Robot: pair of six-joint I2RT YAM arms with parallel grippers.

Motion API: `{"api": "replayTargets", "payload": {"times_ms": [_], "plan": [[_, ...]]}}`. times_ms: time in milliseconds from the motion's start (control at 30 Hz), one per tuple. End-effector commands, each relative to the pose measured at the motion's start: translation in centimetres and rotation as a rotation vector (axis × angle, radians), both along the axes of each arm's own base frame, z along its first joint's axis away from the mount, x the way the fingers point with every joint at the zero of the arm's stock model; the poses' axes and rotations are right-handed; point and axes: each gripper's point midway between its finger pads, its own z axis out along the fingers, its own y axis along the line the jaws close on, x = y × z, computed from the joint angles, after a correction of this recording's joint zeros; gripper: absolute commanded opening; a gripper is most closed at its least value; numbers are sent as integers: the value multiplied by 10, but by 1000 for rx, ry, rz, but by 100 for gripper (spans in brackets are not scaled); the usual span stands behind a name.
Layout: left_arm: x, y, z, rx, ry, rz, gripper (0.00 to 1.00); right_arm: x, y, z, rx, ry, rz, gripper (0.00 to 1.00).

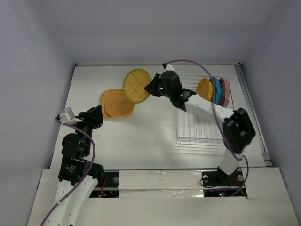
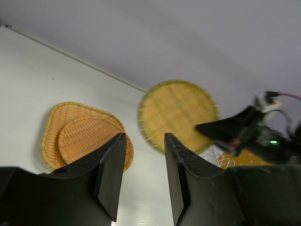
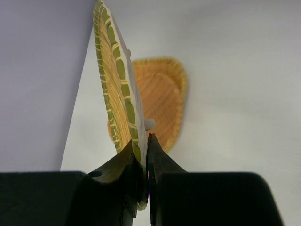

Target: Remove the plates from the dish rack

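The right gripper (image 3: 140,142) is closed tight on the rim of the round yellow plate (image 1: 137,85) and holds it in the air above the table (image 1: 150,141), to the left of the dish rack (image 1: 200,126). Nearer and more to the left, two orange plates lie stacked on the table. The left gripper (image 2: 145,139) hangs near these plates, its fingers apart with nothing between them. At the far end of the rack stand a yellow-orange plate (image 1: 204,88), a blue plate (image 1: 217,90) and a pink plate (image 1: 226,92).
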Motion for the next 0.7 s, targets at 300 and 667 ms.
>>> {"api": "replayTargets", "payload": {"times_ms": [300, 667], "plan": [[1, 2, 14, -14, -55, 10, 35, 5, 146, -21, 362, 147, 219, 0], [1, 2, 13, -15, -52, 9, 35, 2, 161, -112, 270, 298, 188, 48]]}}
